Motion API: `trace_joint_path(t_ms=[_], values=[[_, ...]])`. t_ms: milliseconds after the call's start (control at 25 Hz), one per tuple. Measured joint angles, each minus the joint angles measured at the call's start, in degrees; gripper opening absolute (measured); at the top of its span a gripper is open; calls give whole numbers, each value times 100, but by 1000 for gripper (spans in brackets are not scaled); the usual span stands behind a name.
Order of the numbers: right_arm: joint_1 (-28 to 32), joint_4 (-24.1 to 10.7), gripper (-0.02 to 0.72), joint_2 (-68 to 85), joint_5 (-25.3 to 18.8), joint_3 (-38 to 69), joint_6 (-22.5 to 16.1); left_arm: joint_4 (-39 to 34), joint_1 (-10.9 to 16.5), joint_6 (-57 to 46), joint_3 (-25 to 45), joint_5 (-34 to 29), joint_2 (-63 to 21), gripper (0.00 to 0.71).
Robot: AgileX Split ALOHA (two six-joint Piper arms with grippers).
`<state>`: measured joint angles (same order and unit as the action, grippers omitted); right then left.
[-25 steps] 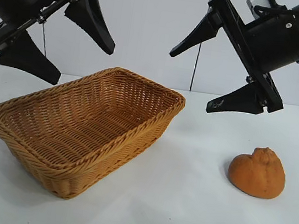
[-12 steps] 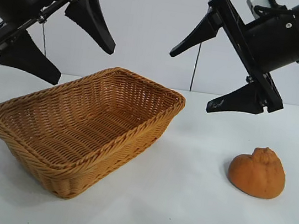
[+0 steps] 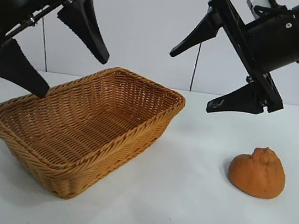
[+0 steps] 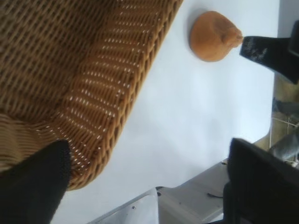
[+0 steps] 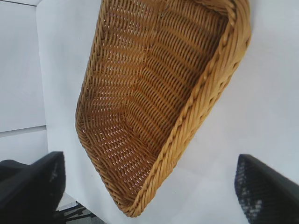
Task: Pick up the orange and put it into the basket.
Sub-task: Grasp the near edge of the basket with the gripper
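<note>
Your orange (image 3: 257,172) sits at the basket's (image 3: 135,136) three o'clock — knob up; left gripper (image 3: 49,50) and right gripper (image 3: 218,77) hover, both spread wide.

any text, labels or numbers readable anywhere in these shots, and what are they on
None can be read.
Pale marking on the lower black finger of the right gripper, raised above the white table: too small to read.
Tan woven wicker basket: none.
Dull-orange lumpy orange: none.

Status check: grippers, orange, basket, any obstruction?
Left gripper open above basket. Right gripper open, raised. Orange on table, ungrasped. Basket empty, nothing in the way.
</note>
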<state>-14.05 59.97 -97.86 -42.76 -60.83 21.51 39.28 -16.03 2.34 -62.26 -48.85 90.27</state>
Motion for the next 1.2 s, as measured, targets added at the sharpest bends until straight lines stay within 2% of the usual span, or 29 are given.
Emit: trace_joint_path(t_ms=[160, 360, 600, 720, 880, 1200], values=[[0, 0, 675, 0, 13, 0, 0, -916, -12, -1196, 0, -143, -394, 644], [0, 0, 675, 0, 17, 0, 0, -1946, -206, -2894, 0, -119, -599, 644], [0, 0, 675, 0, 17, 0, 0, -3722, -895, -5449, 0, -112, -599, 644], [0, 0, 675, 0, 17, 0, 0, -4421, -1062, -6613, 0, -69, -599, 644], [0, 0, 675, 0, 17, 0, 0, -4677, -1069, -7363, 0, 30, -544, 644], [0, 0, 675, 0, 41, 0, 0, -4135, -1069, -7427, 0, 59, 273, 644]])
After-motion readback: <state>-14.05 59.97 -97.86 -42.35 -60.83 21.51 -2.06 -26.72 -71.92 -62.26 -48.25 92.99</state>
